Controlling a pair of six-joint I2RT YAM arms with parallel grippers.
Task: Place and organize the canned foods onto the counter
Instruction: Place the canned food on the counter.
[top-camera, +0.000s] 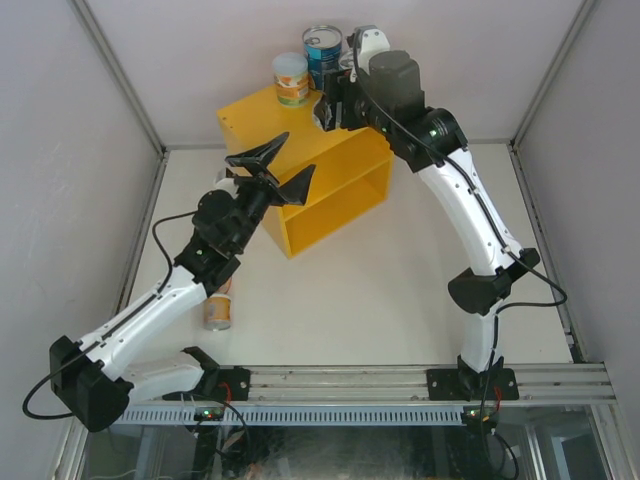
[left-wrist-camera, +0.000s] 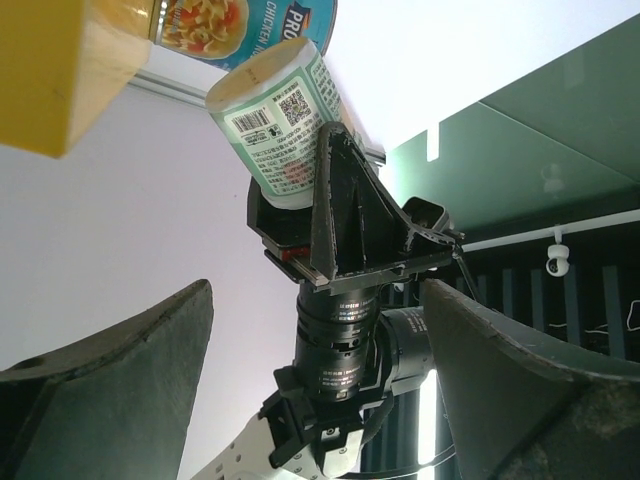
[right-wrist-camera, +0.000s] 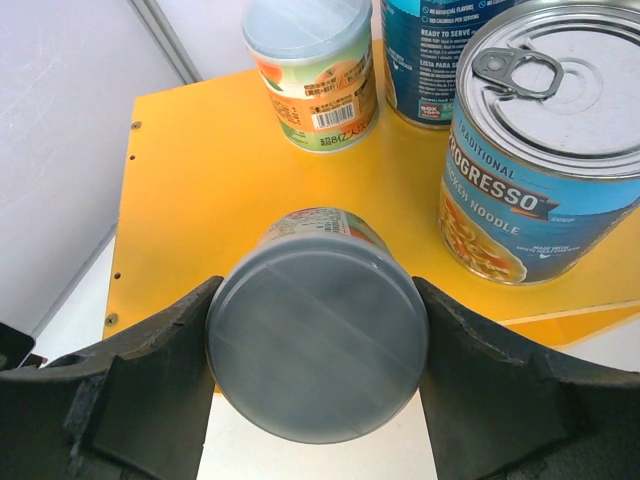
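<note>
Right tool grips small pale-lidded round can over bright yellow shelf unit — left tool spread, empty.

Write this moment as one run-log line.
right gripper: shut on pale-lidded can, over counter edge | left gripper: open, empty | counter top: two blue cans, orange-label can | table: lying can

- Seeing 1 yellow counter.
- Counting 2 tall blue-labelled cans, both standing.
- Counting 3 small round cans, one lying at 7 o'clock off the yellow counter.
- Totalling 5 cans showing.
</note>
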